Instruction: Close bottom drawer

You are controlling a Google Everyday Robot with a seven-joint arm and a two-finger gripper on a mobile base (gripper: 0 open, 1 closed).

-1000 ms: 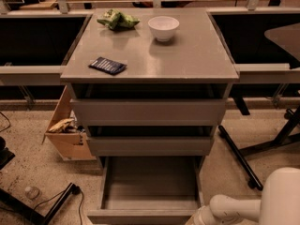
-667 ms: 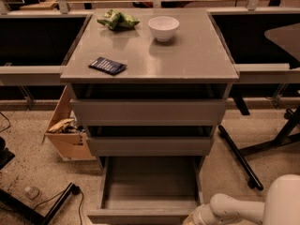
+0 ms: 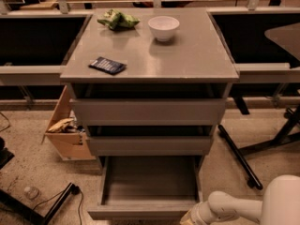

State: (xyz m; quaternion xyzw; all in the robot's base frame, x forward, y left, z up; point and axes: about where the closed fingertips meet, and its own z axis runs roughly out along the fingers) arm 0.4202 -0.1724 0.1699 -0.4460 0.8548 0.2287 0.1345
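Note:
The bottom drawer [image 3: 149, 181] of the grey cabinet [image 3: 150, 60] is pulled far out, an empty shallow grey tray with its slim front [image 3: 140, 213] near the bottom edge of the camera view. The middle drawer front [image 3: 150, 145] and top drawer front [image 3: 149, 111] sit nearly flush. My white arm [image 3: 234, 206] reaches in from the bottom right. The gripper [image 3: 190, 219] sits at the right end of the bottom drawer's front, mostly cut off by the frame's bottom edge.
On the cabinet top lie a white bowl [image 3: 163, 27], a green bag [image 3: 117, 19] and a dark blue packet [image 3: 108, 65]. A cardboard box [image 3: 65, 130] stands on the floor to the left. A black chair base [image 3: 262, 149] lies to the right. A cable [image 3: 61, 198] crosses the floor.
My arm has shifted a little left along the bottom edge, toward the drawer's front. The drawer stays open as before.

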